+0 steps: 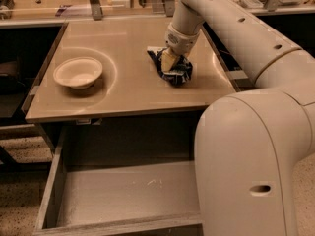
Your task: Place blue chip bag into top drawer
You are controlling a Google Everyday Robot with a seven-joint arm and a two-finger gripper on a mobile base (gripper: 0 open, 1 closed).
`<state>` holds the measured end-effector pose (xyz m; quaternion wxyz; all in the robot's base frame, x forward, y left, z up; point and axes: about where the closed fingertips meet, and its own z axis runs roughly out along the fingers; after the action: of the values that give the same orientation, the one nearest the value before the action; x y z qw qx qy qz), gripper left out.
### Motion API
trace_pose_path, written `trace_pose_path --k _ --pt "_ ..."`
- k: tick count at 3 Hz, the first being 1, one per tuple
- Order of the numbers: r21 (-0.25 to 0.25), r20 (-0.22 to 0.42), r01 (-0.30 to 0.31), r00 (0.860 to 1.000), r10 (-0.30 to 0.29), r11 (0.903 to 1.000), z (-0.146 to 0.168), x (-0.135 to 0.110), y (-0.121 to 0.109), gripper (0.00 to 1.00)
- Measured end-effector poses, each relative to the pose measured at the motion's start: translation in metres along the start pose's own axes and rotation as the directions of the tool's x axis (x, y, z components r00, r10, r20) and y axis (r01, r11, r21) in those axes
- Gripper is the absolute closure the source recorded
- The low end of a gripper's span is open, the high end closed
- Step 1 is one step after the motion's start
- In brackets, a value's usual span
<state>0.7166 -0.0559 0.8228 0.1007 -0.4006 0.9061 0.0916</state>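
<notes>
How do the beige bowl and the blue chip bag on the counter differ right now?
The round beige paper bowl is pale and smooth; the dark navy foil chip bag is crumpled. The bowl stands alone at left; the bag lies at right with the gripper down on it. Both sit on the tan countertop, neither in the open grey drawer below.

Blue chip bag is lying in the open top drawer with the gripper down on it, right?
No. The camera view shows the blue chip bag on the countertop, not in the open top drawer; the gripper is down on it.
</notes>
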Motion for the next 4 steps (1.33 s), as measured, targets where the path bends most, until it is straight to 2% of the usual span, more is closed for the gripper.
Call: trace_pose_path --k 1,2,3,4 --pt "0.059 0.07 0.004 0.998 -0.008 0.9982 -0.035 0.018 -0.004 1.0" --pt "0.11 0.125 0.01 0.992 -0.024 0.9939 -0.085 0.064 0.021 1.0" --pt "0.096 0.132 0.048 0.989 -0.061 0.9942 -0.1 0.114 0.049 1.0" --pt "0.092 0.122 0.047 0.991 -0.058 0.9946 -0.099 0.127 0.051 1.0"
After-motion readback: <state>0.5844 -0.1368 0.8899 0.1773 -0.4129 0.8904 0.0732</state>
